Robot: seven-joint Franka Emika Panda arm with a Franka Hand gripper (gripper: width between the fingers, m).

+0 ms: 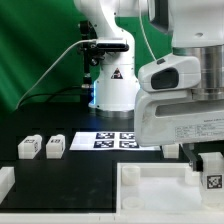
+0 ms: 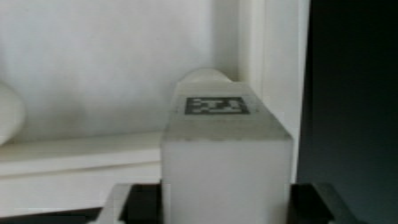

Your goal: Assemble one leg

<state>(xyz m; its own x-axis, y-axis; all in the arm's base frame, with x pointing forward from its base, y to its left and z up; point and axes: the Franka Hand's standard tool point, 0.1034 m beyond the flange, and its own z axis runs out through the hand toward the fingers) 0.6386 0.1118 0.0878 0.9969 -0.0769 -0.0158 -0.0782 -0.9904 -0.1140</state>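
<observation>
Exterior view: one leg held, not yet fitted.
At the right, the claw pinches it by the tray's right edge; two spare legs lie left on the table. Wrist view: the leg sits clamped, white tray close behind it.

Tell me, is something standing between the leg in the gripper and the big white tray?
Nothing visible does. The gripper holds the leg close to the raised rim of the tray, with white tray surface and, beyond the rim, black table around it. Two other legs and the marker board lie apart, toward the exterior view's left.
</observation>
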